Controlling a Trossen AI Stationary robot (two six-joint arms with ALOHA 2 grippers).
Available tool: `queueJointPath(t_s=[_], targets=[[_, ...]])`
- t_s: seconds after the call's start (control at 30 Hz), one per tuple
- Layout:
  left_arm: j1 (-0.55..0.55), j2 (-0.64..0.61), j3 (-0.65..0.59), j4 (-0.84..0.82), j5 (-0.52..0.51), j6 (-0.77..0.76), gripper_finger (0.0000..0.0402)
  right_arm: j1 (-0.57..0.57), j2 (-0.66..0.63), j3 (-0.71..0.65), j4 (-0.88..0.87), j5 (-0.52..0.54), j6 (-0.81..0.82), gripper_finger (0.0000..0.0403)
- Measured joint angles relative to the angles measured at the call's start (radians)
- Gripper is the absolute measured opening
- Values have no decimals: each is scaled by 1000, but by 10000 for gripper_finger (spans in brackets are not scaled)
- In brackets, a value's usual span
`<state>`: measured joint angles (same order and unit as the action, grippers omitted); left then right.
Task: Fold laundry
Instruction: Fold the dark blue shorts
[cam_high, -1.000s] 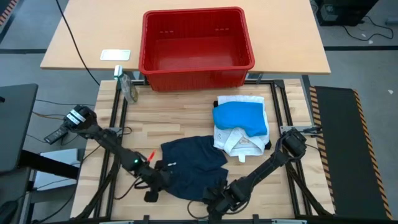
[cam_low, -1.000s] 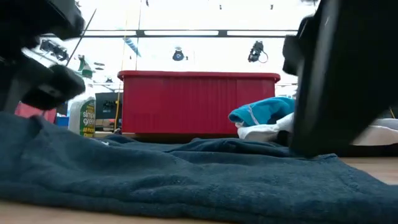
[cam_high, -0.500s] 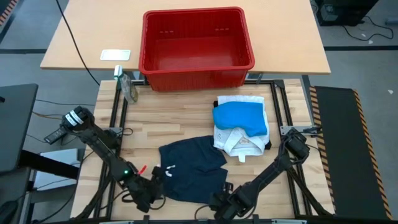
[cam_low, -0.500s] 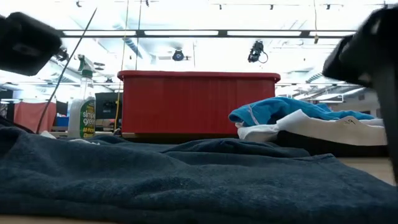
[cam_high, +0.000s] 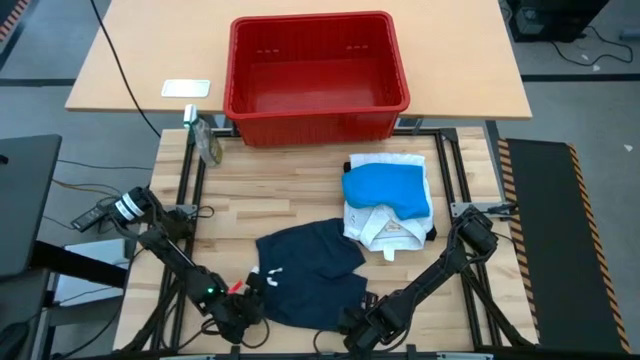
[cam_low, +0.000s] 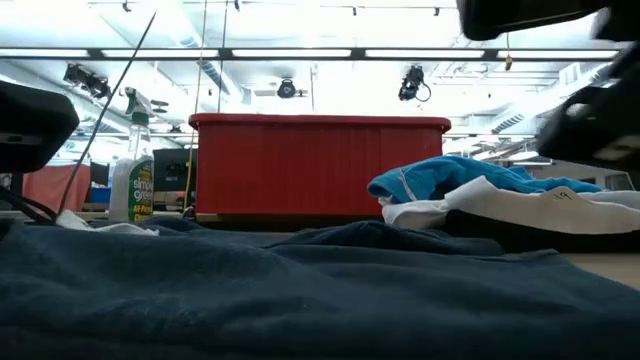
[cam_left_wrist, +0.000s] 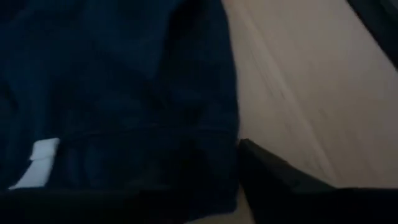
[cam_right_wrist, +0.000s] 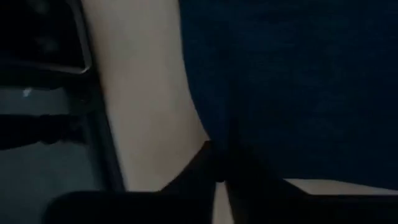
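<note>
- The dark navy garment (cam_high: 308, 270) lies spread on the wooden table (cam_high: 280, 195), on the side of the red basket (cam_high: 318, 75) nearest the arm bases. It looks like a pair of shorts with a small white label, though the view is too coarse to be sure.
- Beside it, towards the right arm's side, sits a stack: a bright blue piece (cam_high: 386, 189) on top of a folded white garment (cam_high: 385, 228), both nearer the basket than the navy garment is.
- The left gripper (cam_high: 238, 310) sits at the navy garment's near-left corner. Its wrist view shows the hem and the white label well to the left of the visible finger (cam_left_wrist: 280, 186), but I cannot tell whether cloth is pinched or how wide the jaws stand.
- The right gripper (cam_high: 366, 325) is at the garment's near-right corner. In its wrist view the fingers (cam_right_wrist: 205, 171) meet at the hem, apparently closed on the cloth edge.
- Step in hand, as I judge it: taking the two near corners of the navy garment for a fold.
- The next move calls for a firm hold on the left corner too. Then both corners must be lifted together and carried evenly towards the basket, so the near edge lands square on the far edge without dragging the garment.
</note>
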<state>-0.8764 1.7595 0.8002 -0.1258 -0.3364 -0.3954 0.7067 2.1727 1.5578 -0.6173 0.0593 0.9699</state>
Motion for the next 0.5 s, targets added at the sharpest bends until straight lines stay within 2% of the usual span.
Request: queueJointPath(t_s=[0.07,0.13,0.2,0.27,0.37,0.5], targets=[[4,-10,9,-23,-1,-2,92,-3,-1,6,6,-66,12,12],[5,-41,32,-63,7,-2,35,-4,1,30,2,-135,28,14],[6,-76,67,-151,44,6,16,-5,2,72,3,-197,30,12],[2,-121,123,-227,57,46,17,-5,-3,126,10,-219,15,7],[3,-177,206,-374,55,74,16,-16,-6,219,-66,-153,-8,7],[44,-224,276,-509,16,11,14,-56,-6,343,-418,42,23,5]])
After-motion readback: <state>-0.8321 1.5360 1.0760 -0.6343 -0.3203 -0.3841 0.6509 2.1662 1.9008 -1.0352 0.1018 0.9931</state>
